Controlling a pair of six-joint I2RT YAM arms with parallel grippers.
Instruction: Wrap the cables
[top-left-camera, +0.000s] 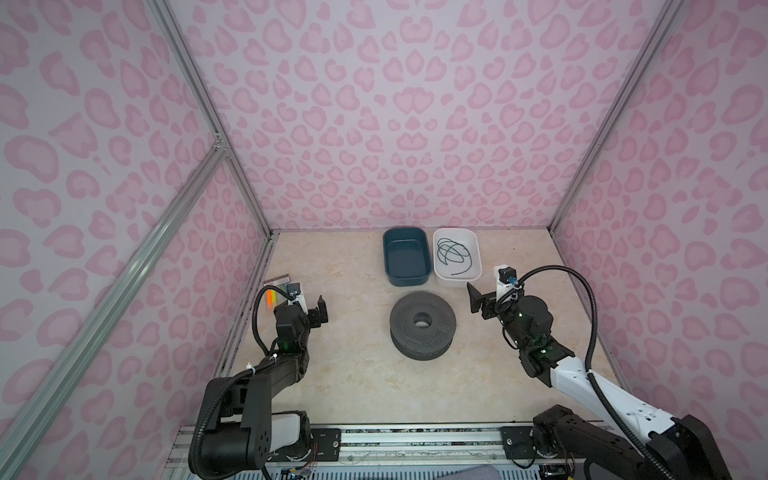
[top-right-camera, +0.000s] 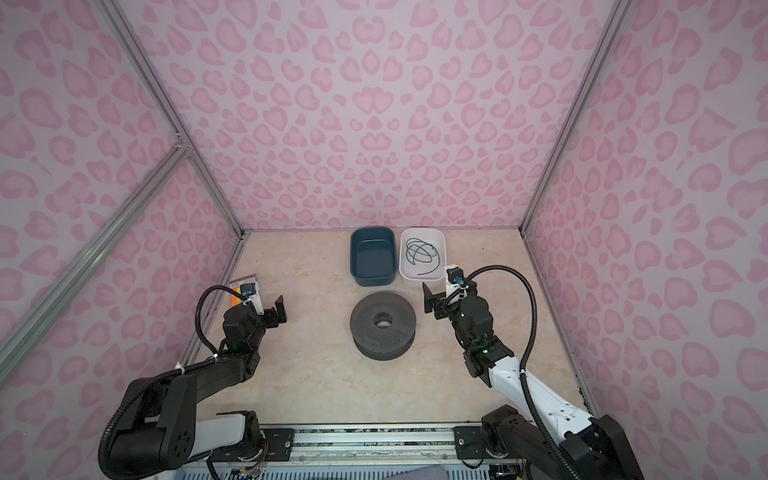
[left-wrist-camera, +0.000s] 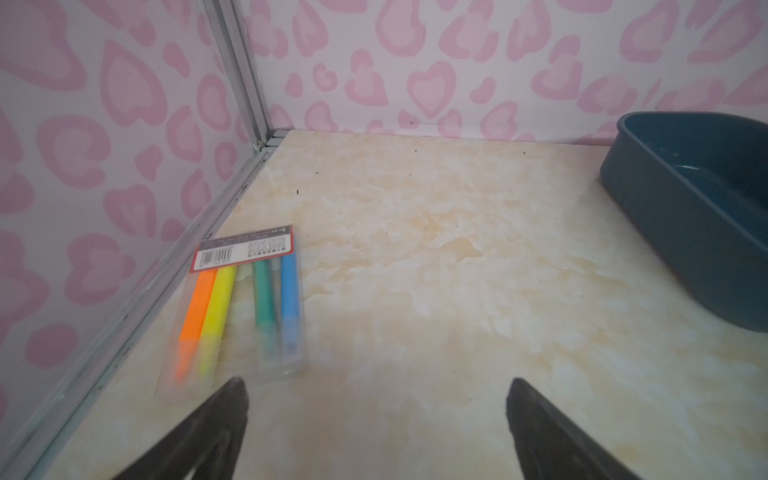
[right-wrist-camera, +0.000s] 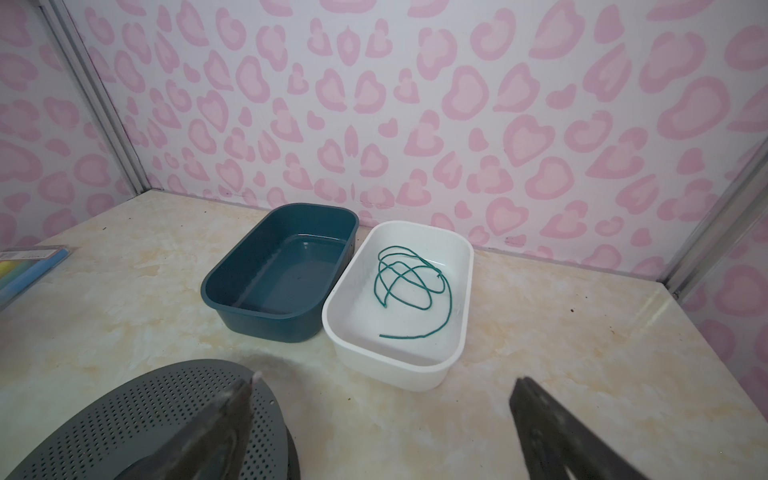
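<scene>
The left jaws and right jaws stood wide, empty, flanking a grey spool (top-left-camera: 423, 328) on the bench (top-left-camera: 353, 386). The green cable (right-wrist-camera: 405, 274) lay loosely tangled in a white tub (right-wrist-camera: 390, 370) at the bench's far edge.

Nothing reads clearly: the label (left-wrist-camera: 245, 251) on the marker pack (left-wrist-camera: 241, 324) is blurred.

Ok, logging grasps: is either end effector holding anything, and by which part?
Nothing is held: left end effector and right end effector are open, empty; green cord untouched.
</scene>
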